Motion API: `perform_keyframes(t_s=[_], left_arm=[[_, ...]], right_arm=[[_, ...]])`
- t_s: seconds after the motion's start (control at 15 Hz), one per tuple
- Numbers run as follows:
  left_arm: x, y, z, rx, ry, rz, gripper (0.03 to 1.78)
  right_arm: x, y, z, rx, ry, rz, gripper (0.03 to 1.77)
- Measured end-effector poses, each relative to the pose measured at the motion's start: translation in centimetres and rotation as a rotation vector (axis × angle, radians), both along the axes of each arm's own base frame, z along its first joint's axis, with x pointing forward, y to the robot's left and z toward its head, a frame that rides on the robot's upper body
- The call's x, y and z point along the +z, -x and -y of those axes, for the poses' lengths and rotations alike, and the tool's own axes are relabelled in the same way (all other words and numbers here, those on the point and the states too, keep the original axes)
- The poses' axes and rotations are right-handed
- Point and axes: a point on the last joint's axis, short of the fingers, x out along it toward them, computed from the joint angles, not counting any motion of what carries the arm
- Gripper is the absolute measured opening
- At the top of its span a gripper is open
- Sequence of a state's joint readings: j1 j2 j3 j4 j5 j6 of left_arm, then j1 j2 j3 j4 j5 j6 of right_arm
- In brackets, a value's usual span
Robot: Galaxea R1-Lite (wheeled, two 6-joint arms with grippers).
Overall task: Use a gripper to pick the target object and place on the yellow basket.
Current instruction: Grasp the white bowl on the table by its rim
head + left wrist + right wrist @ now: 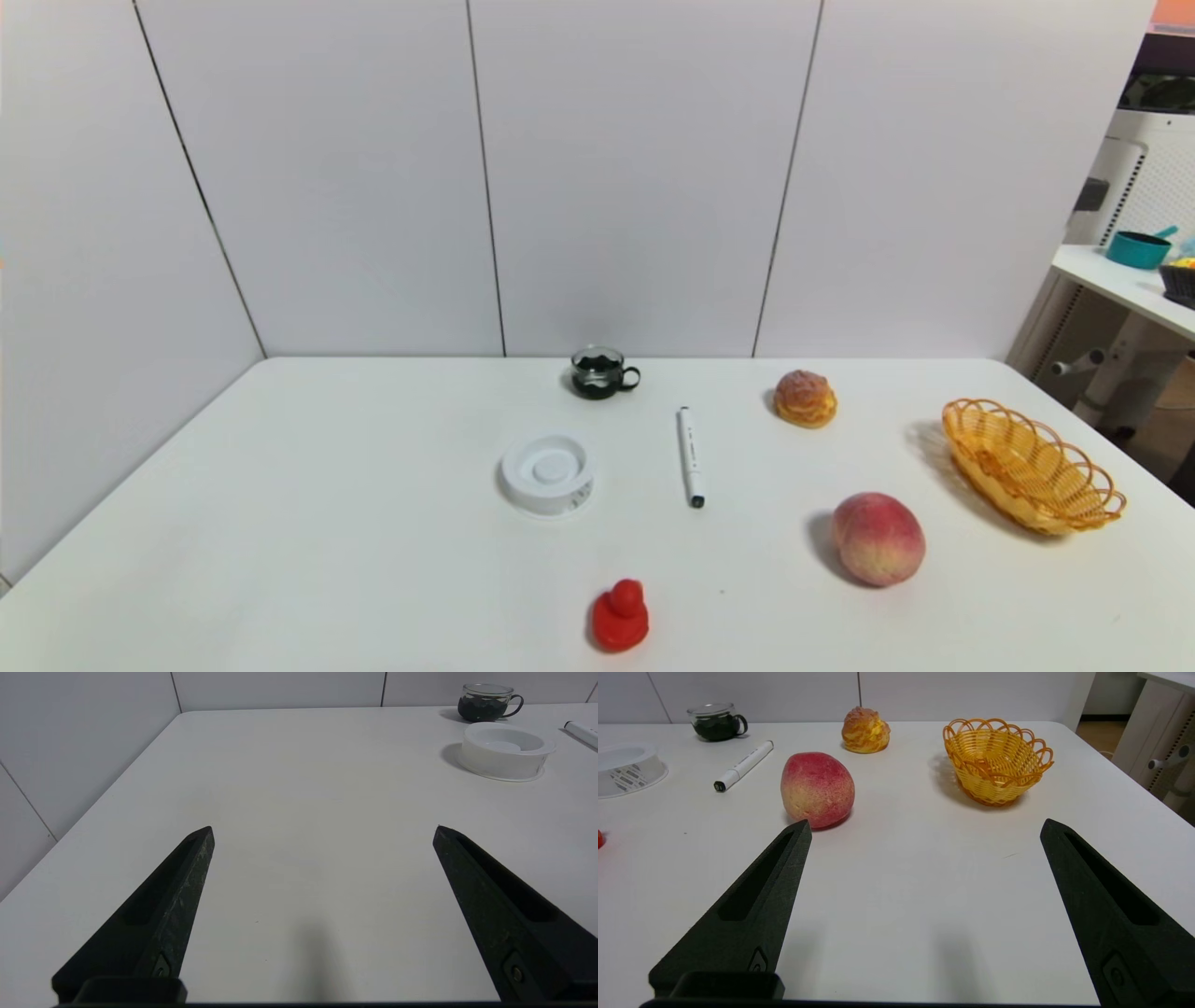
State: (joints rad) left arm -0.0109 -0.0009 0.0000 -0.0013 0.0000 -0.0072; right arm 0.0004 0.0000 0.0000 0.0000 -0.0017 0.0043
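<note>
White ring case [505,751] on table, well ahead of left end effector [323,833], fingers spread wide, seemingly empty

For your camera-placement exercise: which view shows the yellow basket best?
The right wrist view: the yellow basket stands whole and close, scalloped rim and weave clear, beyond the open right hand. The head view shows it smaller, at the table's right. The left wrist view misses it.

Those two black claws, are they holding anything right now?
Nothing. The left gripper and right gripper are both open and empty above the table.
</note>
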Motion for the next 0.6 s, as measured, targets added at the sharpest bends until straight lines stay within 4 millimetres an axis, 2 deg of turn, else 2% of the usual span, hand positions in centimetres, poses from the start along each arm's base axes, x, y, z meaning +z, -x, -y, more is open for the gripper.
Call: perform_keyframes(t_s=[0.47,0.6], left_arm=[[0.00,0.00,0.00,0.000,0.000,0.000,1.69],[0.01,0.00,0.00,0.000,0.000,0.000,1.69]], right_arm=[[-0.06,-0.14,0.00,0.000,0.003,-0.034,1.69],[0.78,-0.24,-0.01,0.004,0.000,-0.043,1.69]])
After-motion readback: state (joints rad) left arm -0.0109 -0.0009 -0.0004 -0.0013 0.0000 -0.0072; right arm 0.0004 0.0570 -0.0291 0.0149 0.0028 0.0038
